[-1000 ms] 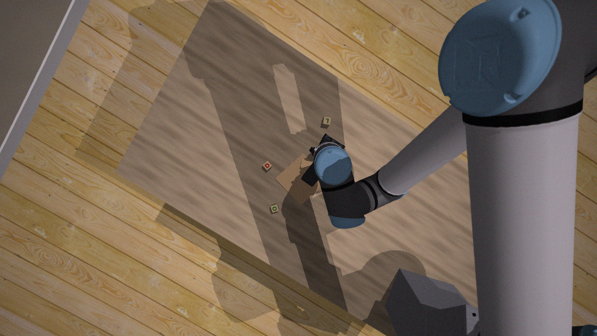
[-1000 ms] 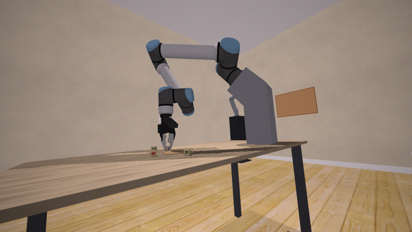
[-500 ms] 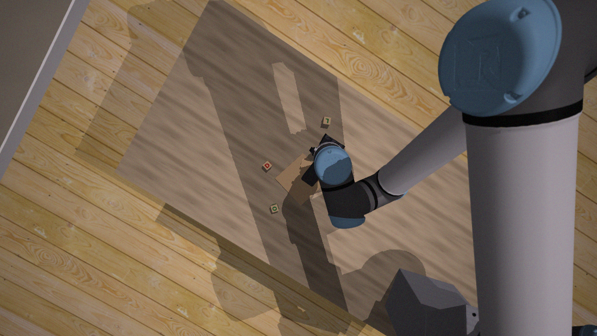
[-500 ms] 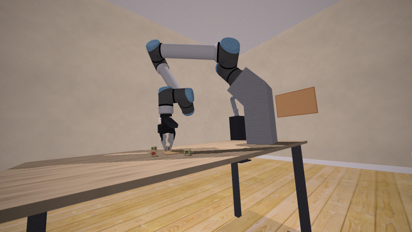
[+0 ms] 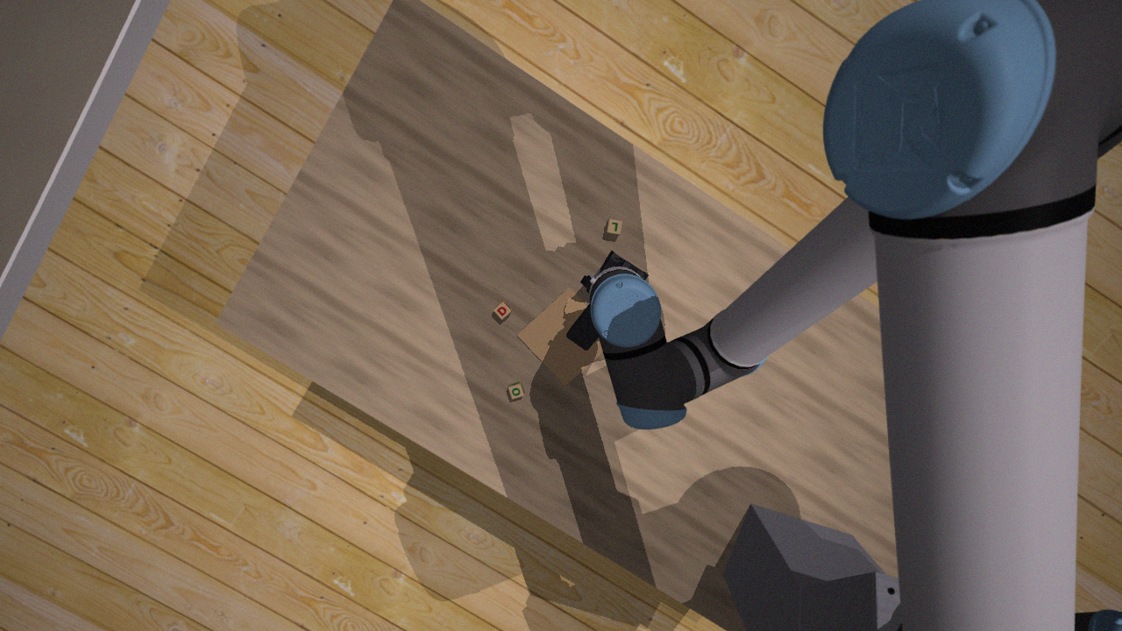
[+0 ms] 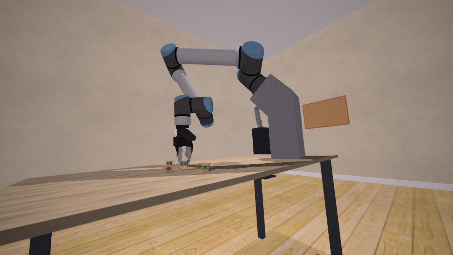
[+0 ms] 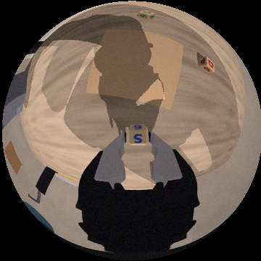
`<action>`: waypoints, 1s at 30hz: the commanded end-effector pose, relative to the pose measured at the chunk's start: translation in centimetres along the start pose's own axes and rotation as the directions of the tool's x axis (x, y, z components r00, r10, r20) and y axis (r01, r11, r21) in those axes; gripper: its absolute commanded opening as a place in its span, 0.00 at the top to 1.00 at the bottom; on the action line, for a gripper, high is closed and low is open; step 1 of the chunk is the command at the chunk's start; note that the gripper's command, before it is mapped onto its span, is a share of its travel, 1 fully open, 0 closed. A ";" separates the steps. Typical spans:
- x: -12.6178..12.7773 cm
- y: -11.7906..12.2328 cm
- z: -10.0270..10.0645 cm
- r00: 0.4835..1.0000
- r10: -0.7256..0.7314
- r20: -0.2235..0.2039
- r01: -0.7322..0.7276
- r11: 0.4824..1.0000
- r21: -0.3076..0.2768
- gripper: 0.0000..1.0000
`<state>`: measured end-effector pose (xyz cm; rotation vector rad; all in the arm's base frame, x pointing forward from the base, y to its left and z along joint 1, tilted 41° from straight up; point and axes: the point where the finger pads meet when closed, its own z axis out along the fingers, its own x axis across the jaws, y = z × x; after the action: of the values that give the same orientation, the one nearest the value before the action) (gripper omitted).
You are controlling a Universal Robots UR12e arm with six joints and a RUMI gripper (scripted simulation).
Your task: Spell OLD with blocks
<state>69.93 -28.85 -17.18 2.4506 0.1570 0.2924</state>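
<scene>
My gripper [image 6: 184, 164] [image 7: 137, 132] is slightly open around the block with a blue S on top [image 6: 184, 163] [image 7: 138, 138]. Thin gaps show beside this block in the wrist view; it stands low, just off one edge of the tan mat [image 5: 546, 322] [image 6: 188, 168] [image 7: 170, 54]. In the top view the arm hides it. The red D block [image 5: 501, 311] [image 6: 168, 168] [image 7: 210, 64] lies off the mat's left corner. The green O block [image 5: 515, 390] [image 6: 205, 167] [image 7: 146, 15] lies below left of the mat, the green L block [image 5: 614, 226] [image 6: 168, 163] above it, both off it.
The wooden table [image 5: 329, 258] [image 6: 110, 187] carries everything. The arm's wrist covers the mat's right part in the top view, and its shadow crosses the mat. The grey robot pedestal [image 5: 815, 564] [image 6: 283, 126] stands at the lower right in the top view.
</scene>
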 end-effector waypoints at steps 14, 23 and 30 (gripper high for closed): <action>0.0 0.0 -0.4 1.000 0.000 -0.001 0.000 1.000 0.000 0.75; 0.0 0.0 -4.1 1.000 0.000 -0.001 0.000 1.000 0.000 0.75; 0.0 0.0 -6.8 1.000 0.000 -0.001 0.000 1.000 0.000 0.75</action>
<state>68.61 -25.66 -13.18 2.4502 0.1575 0.2930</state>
